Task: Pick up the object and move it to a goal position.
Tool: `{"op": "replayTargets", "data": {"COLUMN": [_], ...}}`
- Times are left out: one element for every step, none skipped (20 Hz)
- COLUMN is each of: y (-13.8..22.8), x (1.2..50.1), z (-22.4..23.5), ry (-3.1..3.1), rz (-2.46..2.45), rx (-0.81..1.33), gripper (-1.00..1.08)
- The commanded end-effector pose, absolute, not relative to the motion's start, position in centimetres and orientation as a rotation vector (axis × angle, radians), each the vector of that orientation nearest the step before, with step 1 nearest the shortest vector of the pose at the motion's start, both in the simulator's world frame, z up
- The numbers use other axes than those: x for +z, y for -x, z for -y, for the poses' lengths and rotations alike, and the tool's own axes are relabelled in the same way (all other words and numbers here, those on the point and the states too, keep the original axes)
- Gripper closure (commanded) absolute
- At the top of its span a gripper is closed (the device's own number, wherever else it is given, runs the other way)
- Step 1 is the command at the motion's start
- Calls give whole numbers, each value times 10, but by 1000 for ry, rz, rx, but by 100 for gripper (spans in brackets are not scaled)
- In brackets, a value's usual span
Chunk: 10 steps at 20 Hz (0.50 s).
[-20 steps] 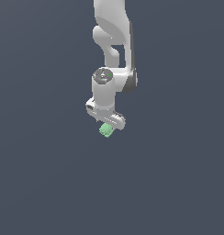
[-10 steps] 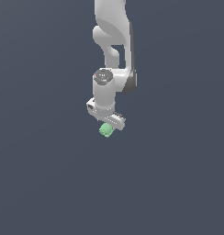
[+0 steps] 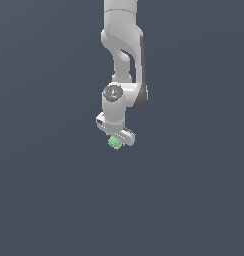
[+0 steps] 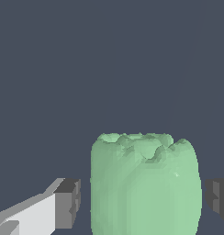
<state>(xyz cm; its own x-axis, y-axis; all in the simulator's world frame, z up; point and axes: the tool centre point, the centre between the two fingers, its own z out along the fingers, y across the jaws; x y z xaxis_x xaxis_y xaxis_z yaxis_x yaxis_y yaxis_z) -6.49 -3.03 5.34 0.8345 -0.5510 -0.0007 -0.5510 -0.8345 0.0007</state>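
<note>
The object (image 3: 114,143) is a small pale mint-green lumpy blob on the dark grey floor. It sits right under the white gripper (image 3: 115,140), which points down from the arm. In the wrist view the object (image 4: 143,183) fills the space between the two fingers. One dark pad (image 4: 68,204) stands a small gap off one side of it. The other pad (image 4: 218,200) stands just off the opposite side. The jaws are open around the object, and neither pad visibly touches it.
The white arm (image 3: 123,45) comes down from the top of the exterior view. The plain dark grey floor (image 3: 44,200) lies all around, with nothing else on it and no goal marker in view.
The arm has come down slightly over the object. The object has stayed in place.
</note>
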Motion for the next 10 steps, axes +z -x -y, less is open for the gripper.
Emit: {"op": "replayTargets", "data": {"y": [65,64,64,64,64,64,64,64,64,64], "x": [45,43,42,41,41,41,41,41,41,41], "z": [30,30,30,30,30,30,30,30,30,30], "ry": [-3008,-3008,-3008,-3008,-3008,-3008,-3008,-3008,-3008,-3008], "rz": [905,905,905,905,905,905,905,905,905,905], "rx": [0,0,0,0,0,0,0,0,0,0], "gripper": [-92,-92,-92,-92,-92,108,108,108,108,108]}}
